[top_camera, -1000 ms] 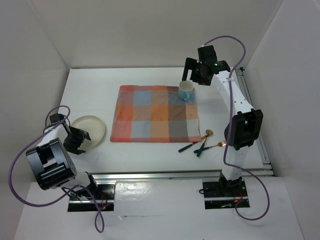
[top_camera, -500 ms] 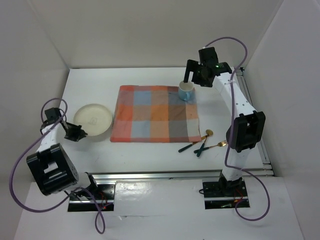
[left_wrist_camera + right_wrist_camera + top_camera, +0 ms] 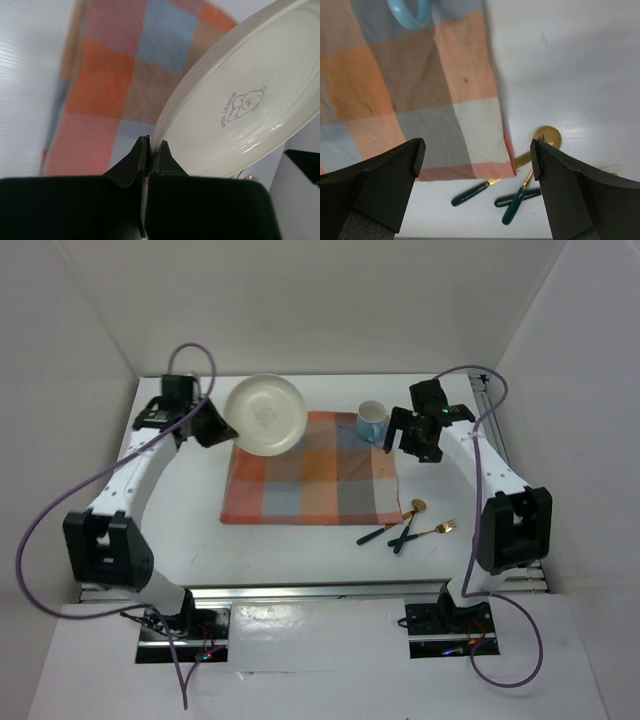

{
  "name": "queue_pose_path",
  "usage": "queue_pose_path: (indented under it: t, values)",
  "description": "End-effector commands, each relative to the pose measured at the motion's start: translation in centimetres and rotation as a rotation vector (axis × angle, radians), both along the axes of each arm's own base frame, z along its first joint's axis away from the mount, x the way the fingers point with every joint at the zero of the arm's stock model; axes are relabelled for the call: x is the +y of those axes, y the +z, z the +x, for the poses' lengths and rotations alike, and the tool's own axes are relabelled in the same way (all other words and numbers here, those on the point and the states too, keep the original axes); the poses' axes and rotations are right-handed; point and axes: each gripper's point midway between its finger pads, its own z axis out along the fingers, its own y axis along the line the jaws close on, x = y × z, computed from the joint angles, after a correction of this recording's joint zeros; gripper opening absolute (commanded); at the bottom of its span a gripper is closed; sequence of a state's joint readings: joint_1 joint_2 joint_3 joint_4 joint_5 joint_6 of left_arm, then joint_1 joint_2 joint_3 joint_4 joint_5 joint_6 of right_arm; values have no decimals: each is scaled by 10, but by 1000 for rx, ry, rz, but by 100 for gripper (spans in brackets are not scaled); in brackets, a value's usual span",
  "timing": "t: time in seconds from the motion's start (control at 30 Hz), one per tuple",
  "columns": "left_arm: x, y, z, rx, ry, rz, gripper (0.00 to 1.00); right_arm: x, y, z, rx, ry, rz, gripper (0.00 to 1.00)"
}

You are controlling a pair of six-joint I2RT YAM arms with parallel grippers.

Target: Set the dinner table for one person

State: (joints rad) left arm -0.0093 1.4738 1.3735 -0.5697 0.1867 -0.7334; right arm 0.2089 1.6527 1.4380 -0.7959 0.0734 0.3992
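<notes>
My left gripper [image 3: 150, 150] pinches only the rim of the tilted cream plate [image 3: 240, 100] over the checked mat [image 3: 320, 475]; it may slip & drop. Right gripper [image 3: 476, 150] is spread, holds nothing.

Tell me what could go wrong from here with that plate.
1. The left gripper pinches the plate only at its rim, lifted near the far left corner of the checked mat: it might slip and drop.
2. The mug stands on the mat's far right corner, not far from the plate: a careless lowering could knock it.
</notes>
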Motion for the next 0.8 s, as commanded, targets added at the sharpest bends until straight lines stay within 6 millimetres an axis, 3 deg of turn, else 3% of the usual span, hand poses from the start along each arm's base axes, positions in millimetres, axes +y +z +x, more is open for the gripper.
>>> queue_pose_path:
  t: [0.0,0.07,0.1,0.13,0.2,0.23,0.27,0.33,0.43,0.47,0.57,0.77]
  values:
    - [-55,-40,6,116,-170,12,0,-20,24,-20,-84,-108,27,100]
    - [-86,-54,9,150,-243,9,0,-19,30,-36,-102,-135,70,100]
    - [-94,-74,14,196,-260,14,0,-19,28,-42,-97,-147,77,100]
    - [-110,-73,18,188,-293,16,0,-19,15,-53,-63,-159,88,99]
    - [-125,-83,24,199,-321,20,0,-19,10,-67,-41,-195,122,97]
    - [-132,-93,28,225,-331,25,0,-21,-5,-80,6,-211,118,96]
    - [-140,-98,28,231,-349,27,0,-19,-9,-86,17,-215,137,90]
    - [-143,-110,28,260,-349,43,0,-16,-22,-99,67,-237,161,86]
    - [-143,-126,30,293,-349,48,0,-10,-42,-123,130,-252,192,67]
    - [-143,-130,29,303,-349,49,0,-11,-54,-130,156,-263,188,65]
    - [-138,-150,26,343,-344,76,0,-9,-65,-146,192,-279,201,66]
    - [-137,-171,21,384,-344,82,0,-3,-91,-171,269,-299,175,69]
